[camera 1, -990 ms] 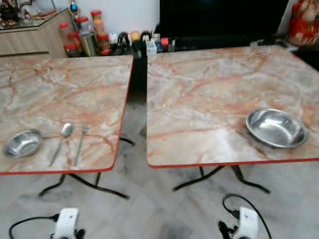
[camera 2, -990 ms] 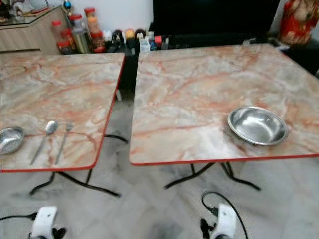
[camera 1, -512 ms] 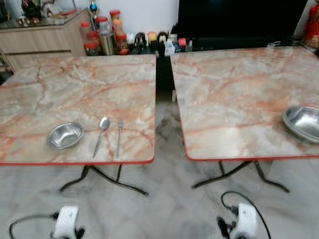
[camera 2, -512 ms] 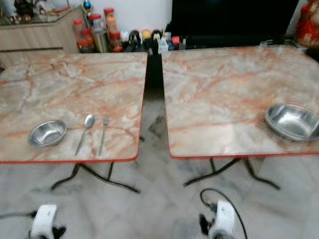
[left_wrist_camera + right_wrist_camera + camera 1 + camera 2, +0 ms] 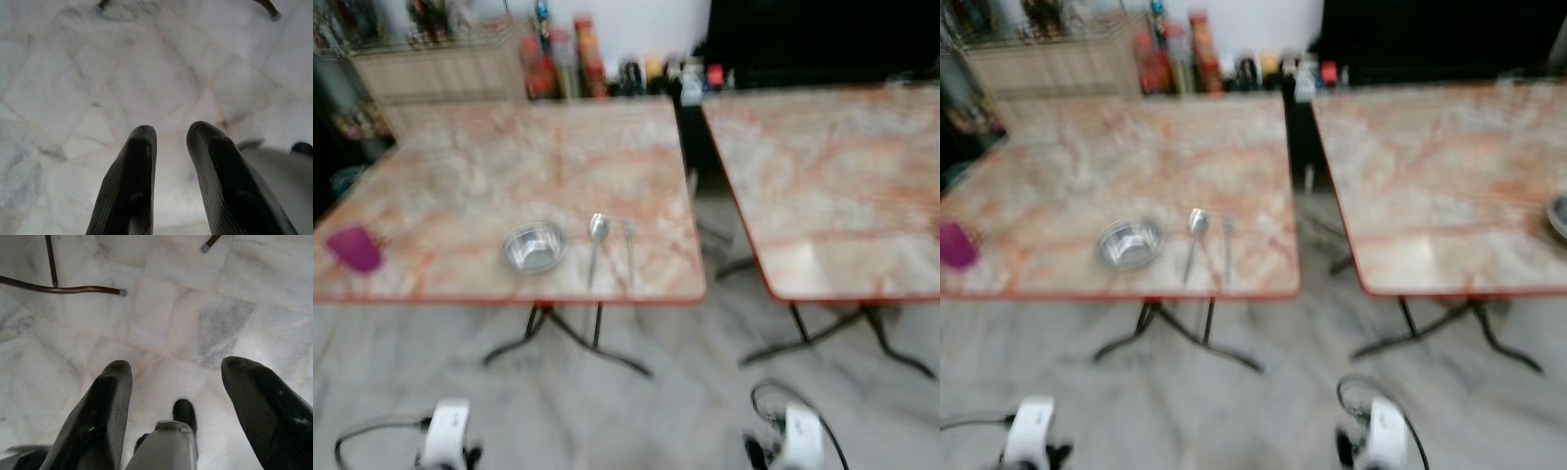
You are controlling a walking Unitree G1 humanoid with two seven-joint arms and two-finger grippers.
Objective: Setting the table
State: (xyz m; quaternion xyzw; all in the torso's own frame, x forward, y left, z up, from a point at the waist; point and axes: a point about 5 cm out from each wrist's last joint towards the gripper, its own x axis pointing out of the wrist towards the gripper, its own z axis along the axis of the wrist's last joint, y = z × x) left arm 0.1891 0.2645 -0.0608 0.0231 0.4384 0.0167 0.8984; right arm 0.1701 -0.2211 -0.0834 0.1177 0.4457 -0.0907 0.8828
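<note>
Two marble-topped tables stand side by side on a pale tiled floor (image 5: 146,73): on the left table (image 5: 509,157), near its front edge, a small steel bowl (image 5: 534,246) sits just beside a spoon (image 5: 596,235) and a fork (image 5: 629,250), with a purple cup (image 5: 354,249) well apart at the left, while the right table (image 5: 842,176) is mostly bare in this blurred view. Both arms hang low over the floor, the left gripper (image 5: 168,134) holding nothing with its fingers narrowly parted and the right gripper (image 5: 178,369) spread wide and empty. Judged from this layout, one place is partly laid and nothing is in hand, so most of the setting appears left to do.
</note>
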